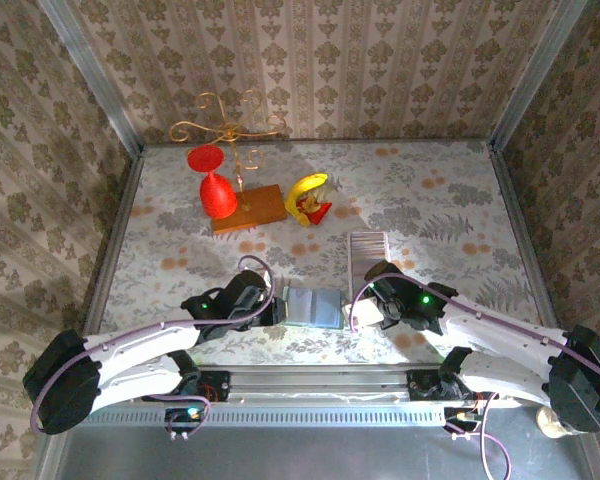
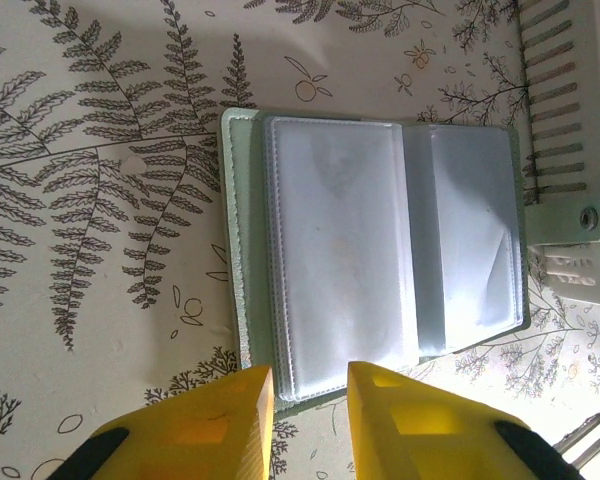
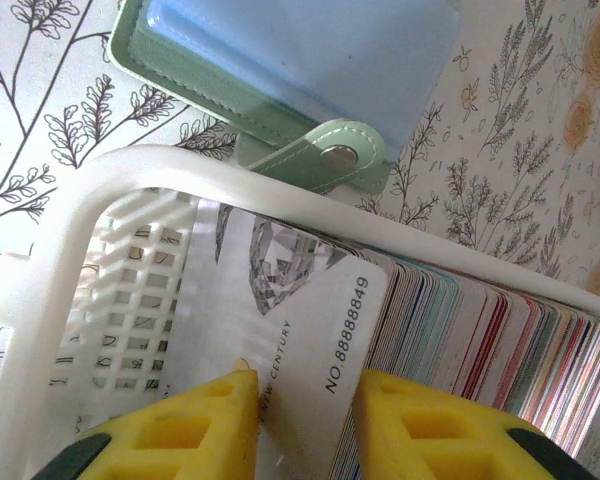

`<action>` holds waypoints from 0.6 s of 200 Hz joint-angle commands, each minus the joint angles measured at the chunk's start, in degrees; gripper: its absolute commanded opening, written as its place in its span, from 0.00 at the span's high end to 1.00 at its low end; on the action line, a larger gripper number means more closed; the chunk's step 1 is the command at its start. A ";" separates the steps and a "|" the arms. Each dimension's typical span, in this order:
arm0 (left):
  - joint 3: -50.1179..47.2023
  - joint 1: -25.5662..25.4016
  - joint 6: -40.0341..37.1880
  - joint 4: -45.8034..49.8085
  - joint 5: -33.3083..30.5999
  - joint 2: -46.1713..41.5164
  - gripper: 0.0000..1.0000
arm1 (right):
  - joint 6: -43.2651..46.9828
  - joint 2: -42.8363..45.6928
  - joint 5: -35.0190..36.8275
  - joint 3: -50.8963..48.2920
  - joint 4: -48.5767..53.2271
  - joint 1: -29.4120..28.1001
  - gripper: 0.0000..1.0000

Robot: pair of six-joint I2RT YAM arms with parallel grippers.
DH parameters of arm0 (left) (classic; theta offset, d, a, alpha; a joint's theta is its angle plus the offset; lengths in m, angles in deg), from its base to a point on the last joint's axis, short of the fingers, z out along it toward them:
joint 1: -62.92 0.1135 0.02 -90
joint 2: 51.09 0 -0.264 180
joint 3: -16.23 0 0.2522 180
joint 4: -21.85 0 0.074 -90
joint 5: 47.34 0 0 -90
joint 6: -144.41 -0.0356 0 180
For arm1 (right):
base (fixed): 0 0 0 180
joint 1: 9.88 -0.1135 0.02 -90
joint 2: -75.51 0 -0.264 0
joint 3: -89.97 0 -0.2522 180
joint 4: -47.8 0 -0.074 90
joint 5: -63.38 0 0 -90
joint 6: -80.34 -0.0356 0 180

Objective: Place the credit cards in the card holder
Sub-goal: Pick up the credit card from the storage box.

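The card holder (image 1: 313, 307), a sage-green wallet, lies open on the table between my two grippers, with clear sleeves (image 2: 340, 250) over a bluish inside (image 3: 280, 60). Its snap strap (image 3: 330, 155) rests against a white slotted tray (image 3: 230, 170). The credit cards (image 3: 500, 330) stand on edge in that tray in one long row (image 1: 368, 258). My left gripper (image 2: 310, 398) is narrowly open, tips at the near edge of the sleeves. My right gripper (image 3: 308, 400) straddles the front card (image 3: 300, 300), printed "NEW CENTURY", which slants across a visible gap; one fingertip (image 3: 242, 385) touches its face.
At the back of the table stand a gold wire stand on a wooden base (image 1: 245, 205), a red goblet-shaped object (image 1: 216, 190) and a yellow and red toy (image 1: 308, 197). Patterned walls close in the table on three sides.
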 commanded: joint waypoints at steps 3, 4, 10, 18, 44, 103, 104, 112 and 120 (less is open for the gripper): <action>0.25 -0.35 0.56 0.87 -0.87 0.41 0.74 | 0.83 1.45 2.01 -0.11 -1.07 -0.03 0.73; 0.25 -0.38 0.56 0.83 -0.88 0.43 0.74 | 0.84 1.46 2.04 -0.11 -1.07 0.02 0.73; 0.25 -0.42 0.56 0.78 -0.83 0.45 0.74 | 0.83 1.56 2.10 -0.11 -1.13 -0.02 0.73; 0.25 -0.43 0.56 0.74 -0.80 0.53 0.75 | 0.74 1.65 2.12 -0.10 -1.07 -0.02 0.74; 0.33 -0.50 0.50 0.77 -0.71 0.63 0.75 | 0.97 1.83 2.65 -0.02 -1.11 -0.01 0.75; 1.03 -0.58 0.13 1.20 -0.77 0.96 0.76 | 0.65 2.43 2.78 0.94 -0.11 0.03 0.79; 1.04 -0.58 0.12 1.21 -0.74 0.97 0.76 | 0.66 2.44 2.78 0.94 -0.06 0.05 0.79; 1.17 -0.66 0.03 1.22 -0.80 1.15 0.76 | 0.56 2.77 2.77 0.95 0.16 -0.04 0.79; 1.30 -0.60 0.03 1.22 -0.80 1.37 0.76 | 0.56 3.09 2.78 0.89 0.29 -0.10 0.79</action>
